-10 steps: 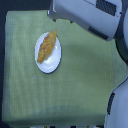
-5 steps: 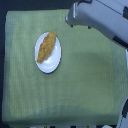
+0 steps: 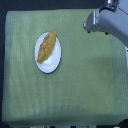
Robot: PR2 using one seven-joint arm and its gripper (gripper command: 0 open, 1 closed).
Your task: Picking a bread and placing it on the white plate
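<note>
The elongated golden-orange bumpy-crusted bread (image 3: 46, 46) was seen lying diagonally on the oval plain white plate (image 3: 54, 62), left of centre on the green woven cloth (image 3: 75, 90). At upper right, the grey arm (image 3: 107, 22) was recorded; whether its gripper was apart or together could not be told.

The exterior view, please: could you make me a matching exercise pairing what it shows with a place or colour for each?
Things:
1. bread
2. white plate
3. green cloth
4. robot arm

Descriptions:
A. covers the table, beneath everything
B. grey-white, at the upper corner on the exterior view's right
C. golden-orange, lying on the plate
D. oval, on the cloth toward the exterior view's left

Pairs: 1-C, 2-D, 3-A, 4-B
</note>
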